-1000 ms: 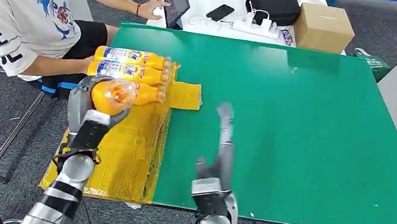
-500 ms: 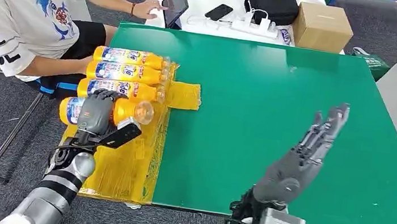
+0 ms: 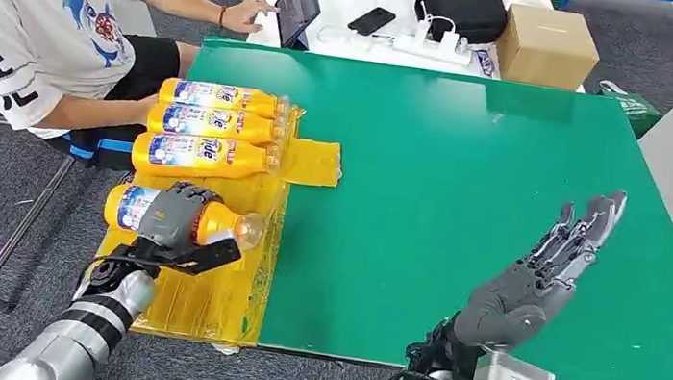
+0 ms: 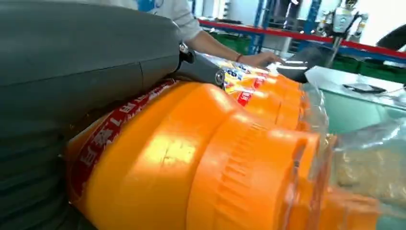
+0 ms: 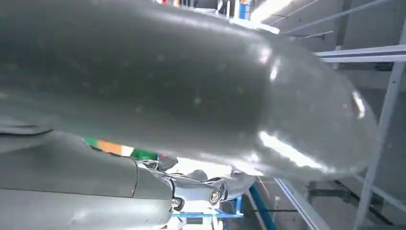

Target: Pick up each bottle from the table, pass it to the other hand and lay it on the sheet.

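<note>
My left hand (image 3: 176,222) grips an orange bottle (image 3: 222,223) that lies sideways low over the yellow sheet (image 3: 203,295), cap toward the table's middle. The left wrist view shows that bottle (image 4: 201,158) close up under my hand (image 4: 86,57). Three more orange bottles (image 3: 210,126) lie side by side at the sheet's far end. My right hand (image 3: 545,274) hangs above the green table (image 3: 471,168) at the near right, fingers straight and spread, holding nothing.
A person in a white shirt (image 3: 35,8) sits at the table's far left corner, touching a tablet (image 3: 299,6). A white table behind carries a phone (image 3: 373,20), a black bag (image 3: 462,2) and a cardboard box (image 3: 549,44).
My left hand has turned the bottle from upright to sideways and lowered it toward the sheet. My right hand has swung away to the right and risen, fingers stretched out.
</note>
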You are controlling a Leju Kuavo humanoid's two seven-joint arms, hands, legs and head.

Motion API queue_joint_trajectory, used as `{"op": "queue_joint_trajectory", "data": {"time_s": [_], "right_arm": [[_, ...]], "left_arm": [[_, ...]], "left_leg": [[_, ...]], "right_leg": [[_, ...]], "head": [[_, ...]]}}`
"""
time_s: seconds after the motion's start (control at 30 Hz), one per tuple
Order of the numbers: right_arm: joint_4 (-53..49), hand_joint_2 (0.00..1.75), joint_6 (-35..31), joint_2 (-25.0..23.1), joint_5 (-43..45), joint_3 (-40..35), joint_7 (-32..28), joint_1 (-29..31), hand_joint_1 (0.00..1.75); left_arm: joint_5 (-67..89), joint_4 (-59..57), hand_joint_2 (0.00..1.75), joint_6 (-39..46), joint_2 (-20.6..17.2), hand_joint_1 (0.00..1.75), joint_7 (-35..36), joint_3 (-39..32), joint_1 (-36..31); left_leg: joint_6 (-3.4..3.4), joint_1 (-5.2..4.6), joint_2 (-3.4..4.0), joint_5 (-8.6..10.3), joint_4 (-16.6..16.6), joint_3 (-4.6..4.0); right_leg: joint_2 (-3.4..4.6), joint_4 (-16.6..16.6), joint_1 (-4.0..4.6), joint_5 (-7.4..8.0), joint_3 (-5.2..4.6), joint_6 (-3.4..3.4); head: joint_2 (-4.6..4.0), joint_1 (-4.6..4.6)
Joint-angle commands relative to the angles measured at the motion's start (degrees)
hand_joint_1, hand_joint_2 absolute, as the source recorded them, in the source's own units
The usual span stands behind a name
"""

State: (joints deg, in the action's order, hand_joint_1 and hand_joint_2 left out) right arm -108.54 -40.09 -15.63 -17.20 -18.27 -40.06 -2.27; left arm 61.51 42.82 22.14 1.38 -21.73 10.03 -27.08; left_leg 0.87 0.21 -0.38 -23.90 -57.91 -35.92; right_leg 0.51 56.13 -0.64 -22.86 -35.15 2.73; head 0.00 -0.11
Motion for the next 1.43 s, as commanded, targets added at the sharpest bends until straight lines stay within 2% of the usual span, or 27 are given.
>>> {"op": "queue_joint_trajectory", "data": {"time_s": [0.03, 0.07, 0.2, 0.23, 0.27, 0.3, 0.33, 0.47, 0.5, 0.57, 0.6, 0.73, 0.87, 1.07, 1.13, 1.17, 1.2, 1.4, 1.43], "right_arm": [[11.04, 0.0, 0.09, 3.62, 4.59, -0.37, 0.06, 2.99, 0.0], [13.6, 0.0, 0.94, 4.0, 6.1, -0.73, 0.06, 3.51, 0.0], [14.75, 0.0, 1.23, 4.14, 6.69, -0.85, 0.06, 3.94, 0.0], [16.22, 0.0, 2.26, 4.14, 7.0, -0.71, 0.06, 4.08, 0.0], [17.15, 0.0, 3.03, 3.99, 7.8, -0.6, 0.06, 4.19, 0.0], [17.95, 0.0, 3.89, 3.91, 7.93, -0.41, 0.06, 4.24, 0.0], [18.27, 0.0, 4.03, 3.68, 8.08, -0.21, 0.06, 4.31, 0.0], [18.85, 0.0, 4.45, 3.48, 8.27, -0.06, 0.06, 4.36, 0.0], [19.18, 0.0, 4.81, 3.41, 8.39, 0.01, 0.06, 4.32, 0.0], [19.82, 0.0, 5.61, 3.12, 8.58, 0.25, 0.06, 4.38, 0.0], [19.82, 0.0, 5.61, 3.12, 8.58, 0.25, 0.06, 4.38, 0.0], [20.89, 0.0, 6.29, 2.46, 9.03, 0.63, 0.06, 4.49, 0.0], [22.01, 0.0, 7.08, 1.99, 9.34, 1.21, 0.06, 4.61, 0.0], [24.09, 0.0, 8.14, 1.35, 9.39, 1.83, 0.06, 5.09, 0.0], [24.89, 0.0, 8.61, 1.14, 9.2, 1.83, 0.06, 5.19, 0.0], [25.72, 0.0, 8.85, 1.1, 8.83, 1.7, 0.06, 5.26, 0.0], [25.9, 0.0, 8.76, 0.88, 8.6, 1.67, 0.06, 5.16, 0.0], [25.83, 0.0, 8.67, 0.84, 8.5, 1.59, 0.06, 5.06, 0.0], [26.78, 0.0, 8.88, 0.76, 8.48, 1.76, 0.06, 4.87, 0.0]], "left_arm": [[1.15, -7.42, 1.75, -3.52, -3.84, 1.75, -2.46, 5.16, 0.88], [2.94, -7.29, 1.75, -4.29, -5.12, 1.75, -3.14, 7.43, 1.44], [2.88, -7.31, 1.75, -4.88, -5.79, 1.75, -3.68, 8.0, 2.1], [3.78, -7.22, 1.75, -6.06, -6.58, 1.47, -4.28, 9.68, 2.22], [4.13, -7.38, 1.75, -6.49, -7.0, 1.43, -4.45, 10.27, 2.47], [4.35, -7.51, 1.75, -7.6, -7.75, 0.56, -4.75, 11.18, 2.75], [4.22, -7.38, 1.75, -8.13, -8.19, 0.14, -5.11, 11.6, 2.97], [3.74, -7.44, 1.75, -9.47, -8.78, 0.14, -5.52, 12.0, 3.28], [3.62, -7.21, 1.75, -10.24, -9.04, 0.0, -5.58, 12.53, 3.29], [2.32, -7.12, 1.75, -12.44, -9.35, 0.0, -6.03, 12.62, 3.42], [2.32, -7.12, 0.0, -12.44, -9.35, 0.0, -6.03, 12.62, 3.42], [-0.41, -3.88, 0.0, -14.21, -9.47, 0.0, -5.54, 12.52, 5.1], [-3.92, -0.93, 0.0, -16.58, -9.39, 0.0, -5.52, 11.63, 6.6], [-12.48, 5.26, 0.0, -22.7, -10.14, 0.0, -7.98, 9.95, 9.91], [-21.39, 9.34, 0.0, -26.27, -8.2, 0.0, -10.36, 5.86, 12.34], [-27.71, 12.31, 0.0, -28.02, -6.01, 0.0, -11.6, 2.15, 13.87], [-30.19, 15.99, 0.0, -28.57, -4.6, 0.0, -10.45, 0.93, 15.12], [-30.11, 16.92, 0.0, -28.75, -4.25, 0.0, -9.41, 1.2, 15.16], [-34.47, 18.48, 0.0, -28.44, -2.59, 0.0, -11.0, -1.9, 15.88]], "left_leg": [[-0.05, 0.05, 0.25, -0.11, 0.15, 0.53], [-0.04, 0.06, 0.29, -0.1, 0.15, 0.51], [-0.06, 0.07, 0.39, -0.12, 0.2, 0.68], [-0.04, 0.02, 0.25, -0.07, 0.17, 0.59], [-0.06, 0.06, 0.31, -0.11, 0.2, 0.71], [-0.05, 0.06, 0.26, -0.09, 0.18, 0.69], [-0.03, 0.01, 0.21, -0.07, 0.18, 0.64], [-0.06, 0.05, 0.34, -0.13, 0.23, 0.89], [-0.06, 0.03, 0.33, -0.11, 0.21, 0.88], [-0.07, 0.04, 0.33, -0.12, 0.22, 0.93], [-0.06, 0.02, 0.3, -0.1, 0.22, 0.91], [-0.08, 0.03, 0.4, -0.14, 0.25, 1.03], [-0.06, 0.0, 0.09, -0.09, 0.16, 0.9], [-0.08, 0.03, 0.28, -0.14, 0.2, 1.05], [-0.07, -0.01, 0.2, -0.12, 0.18, 1.02], [-0.06, 0.0, 0.12, -0.11, 0.16, 1.0], [-0.07, 0.0, 0.21, -0.13, 0.19, 1.07], [-0.09, 0.0, -0.12, -0.08, 0.09, 0.78], [-0.09, 0.02, -0.1, -0.09, 0.1, 0.8]], "right_leg": [[0.19, -0.2, 0.08, -0.01, 0.46, -0.1], [0.23, -0.2, 0.08, 0.02, 0.45, -0.09], [0.3, -0.24, 0.09, 0.03, 0.6, -0.13], [0.2, -0.17, 0.04, 0.02, 0.51, -0.08], [0.25, -0.21, 0.08, 0.01, 0.65, -0.13], [0.24, -0.2, 0.07, 0.02, 0.64, -0.1], [0.22, -0.15, 0.02, 0.02, 0.59, -0.07], [0.32, -0.22, 0.07, 0.01, 0.83, -0.13], [0.32, -0.19, 0.05, 0.01, 0.81, -0.12], [0.32, -0.2, 0.06, 0.0, 0.87, -0.14], [0.29, -0.18, 0.03, 0.0, 0.84, -0.12], [0.38, -0.21, 0.05, 0.01, 0.95, -0.16], [0.15, -0.11, 0.01, -0.05, 0.9, -0.09], [0.32, -0.19, 0.04, -0.03, 1.02, -0.14], [0.27, -0.14, 0.0, -0.05, 1.01, -0.12], [0.21, -0.13, 0.01, -0.06, 1.01, -0.1], [0.27, -0.16, 0.02, -0.05, 1.05, -0.13], [-0.03, -0.07, 0.01, -0.1, 0.76, -0.1], [0.0, -0.09, 0.03, -0.1, 0.8, -0.12]], "head": [[0.0, -0.02], [0.0, -0.02], [0.0, -0.04], [0.0, -0.02], [0.0, -0.02], [0.0, -0.02], [0.0, -0.02], [0.0, 0.0], [0.0, -0.02], [0.0, 0.0], [0.0, -0.02], [0.0, -0.02], [0.0, 0.0], [0.0, -0.02], [0.0, -0.02], [0.0, 0.0], [0.0, -0.02], [0.0, -0.02], [0.0, 0.02]]}}
